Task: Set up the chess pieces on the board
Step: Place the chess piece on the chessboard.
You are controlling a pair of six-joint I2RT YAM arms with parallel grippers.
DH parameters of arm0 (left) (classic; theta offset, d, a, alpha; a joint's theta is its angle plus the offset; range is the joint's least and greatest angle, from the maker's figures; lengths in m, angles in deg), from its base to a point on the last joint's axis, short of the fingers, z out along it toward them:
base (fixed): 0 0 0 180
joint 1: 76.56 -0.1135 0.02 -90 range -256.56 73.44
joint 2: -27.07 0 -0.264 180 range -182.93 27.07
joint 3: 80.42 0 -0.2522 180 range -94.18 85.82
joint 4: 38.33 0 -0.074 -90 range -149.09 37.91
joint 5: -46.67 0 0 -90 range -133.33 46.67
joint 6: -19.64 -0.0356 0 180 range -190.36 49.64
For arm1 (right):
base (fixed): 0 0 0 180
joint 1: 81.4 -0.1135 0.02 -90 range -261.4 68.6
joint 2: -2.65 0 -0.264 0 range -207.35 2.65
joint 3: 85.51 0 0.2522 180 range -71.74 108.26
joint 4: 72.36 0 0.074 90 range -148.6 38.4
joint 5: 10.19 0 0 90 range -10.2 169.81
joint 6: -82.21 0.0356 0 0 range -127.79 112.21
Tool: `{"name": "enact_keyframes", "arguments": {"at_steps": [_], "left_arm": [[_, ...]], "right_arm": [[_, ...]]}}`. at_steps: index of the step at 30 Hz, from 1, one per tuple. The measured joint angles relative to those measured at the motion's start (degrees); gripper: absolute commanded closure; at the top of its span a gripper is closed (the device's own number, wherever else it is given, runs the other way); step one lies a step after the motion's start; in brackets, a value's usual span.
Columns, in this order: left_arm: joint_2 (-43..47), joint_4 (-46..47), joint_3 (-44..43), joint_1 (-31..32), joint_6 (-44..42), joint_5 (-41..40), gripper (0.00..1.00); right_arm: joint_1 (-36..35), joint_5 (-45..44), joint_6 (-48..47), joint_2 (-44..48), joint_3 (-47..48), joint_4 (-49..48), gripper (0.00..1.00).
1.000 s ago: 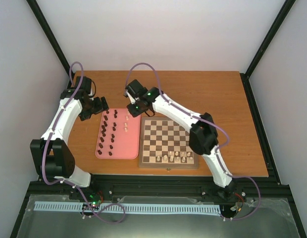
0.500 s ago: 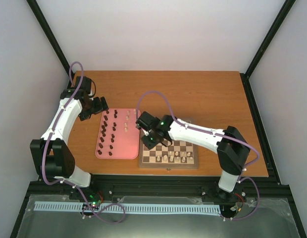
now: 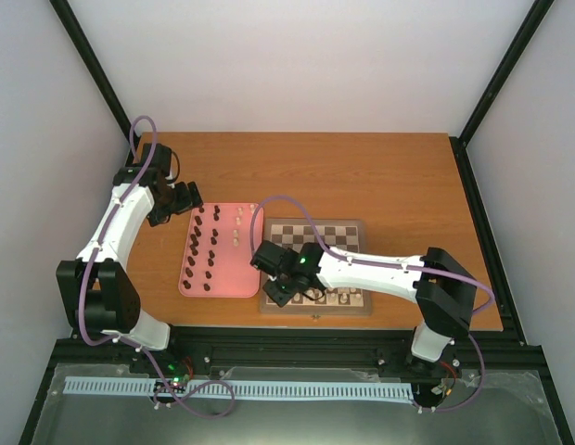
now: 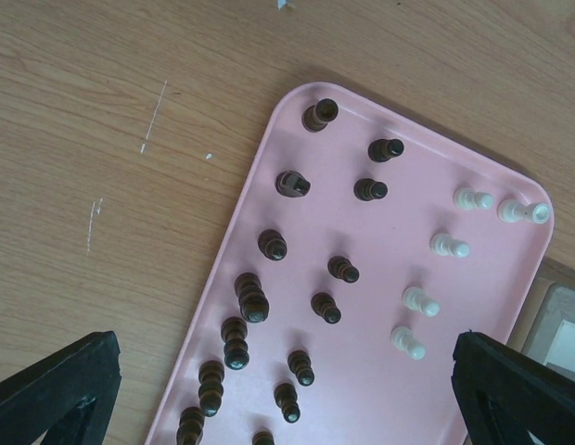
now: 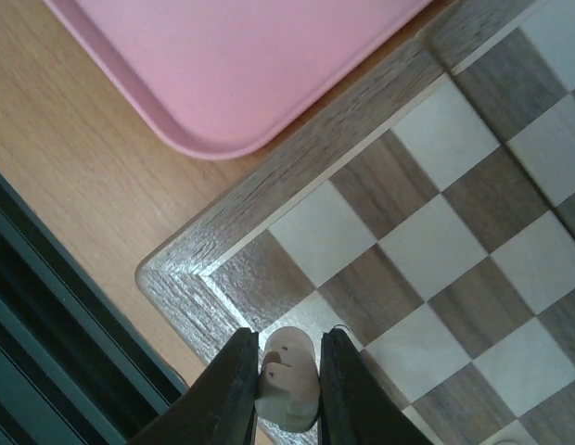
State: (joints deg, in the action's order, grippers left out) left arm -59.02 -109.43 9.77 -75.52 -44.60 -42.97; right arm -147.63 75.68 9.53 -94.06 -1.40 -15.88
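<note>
Your right gripper point(image 5: 287, 345) is pinched tight on one cream-white chess piece point(image 5: 287, 385). Right under its tips is the light square next to a corner square of the board point(image 5: 306, 158). Your left gripper point(image 4: 287, 375) has its fingers wide apart and holds nothing. Below it sits the pink tray point(image 4: 389, 232), with dark pieces point(image 4: 272, 245) and cream pieces point(image 4: 450, 246) standing on it.

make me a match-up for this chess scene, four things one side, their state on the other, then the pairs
1 pink tray
2 board
3 right jaws
4 left jaws

a wide open, holding nothing
b shut on a cream piece
c carries dark pieces
d cream pieces along its near edge

Pairs: 1-c, 2-d, 3-b, 4-a
</note>
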Motion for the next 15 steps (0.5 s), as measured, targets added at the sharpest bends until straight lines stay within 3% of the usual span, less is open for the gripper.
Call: {"name": "enact_keyframes", "arguments": {"at_steps": [15], "left_arm": [[0.00,0.39,0.37,0.00,0.00,-0.13,0.00]], "right_arm": [[-0.76,-0.70,2.34,0.57,-3.06,-0.63,0.88]]}}
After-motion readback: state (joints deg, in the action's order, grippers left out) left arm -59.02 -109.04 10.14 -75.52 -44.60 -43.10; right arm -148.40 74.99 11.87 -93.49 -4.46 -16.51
